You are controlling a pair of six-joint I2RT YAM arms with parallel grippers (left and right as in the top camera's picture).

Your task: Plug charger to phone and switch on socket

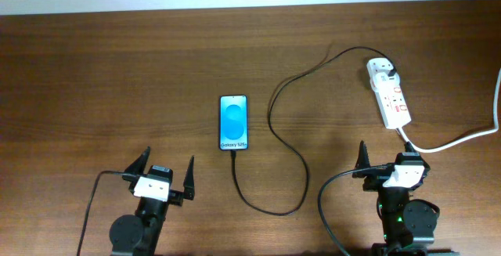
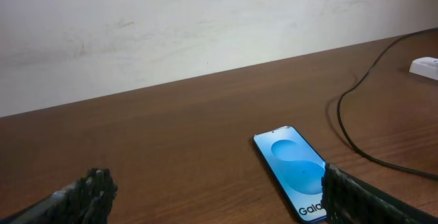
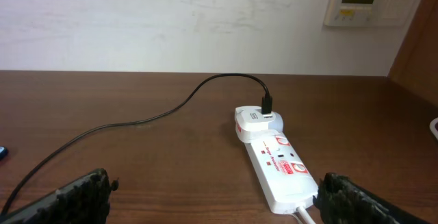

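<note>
The phone [image 1: 233, 122] lies flat mid-table, blue screen up; it also shows in the left wrist view [image 2: 294, 170]. The black charger cable [image 1: 275, 131] runs from the phone's near end, loops right and back to the white adapter [image 1: 382, 69] sitting in the far end of the socket strip [image 1: 391, 95]. In the right wrist view the strip [image 3: 279, 170] carries the adapter [image 3: 259, 122] and red switches. My left gripper [image 1: 164, 175] is open and empty, near and left of the phone. My right gripper [image 1: 391, 162] is open and empty, just near the strip's cord end.
The strip's thick white cord [image 1: 462, 137] runs off to the right edge. A white wall unit [image 3: 359, 1] hangs on the back wall. The brown wooden table [image 1: 117, 76] extends to the wall.
</note>
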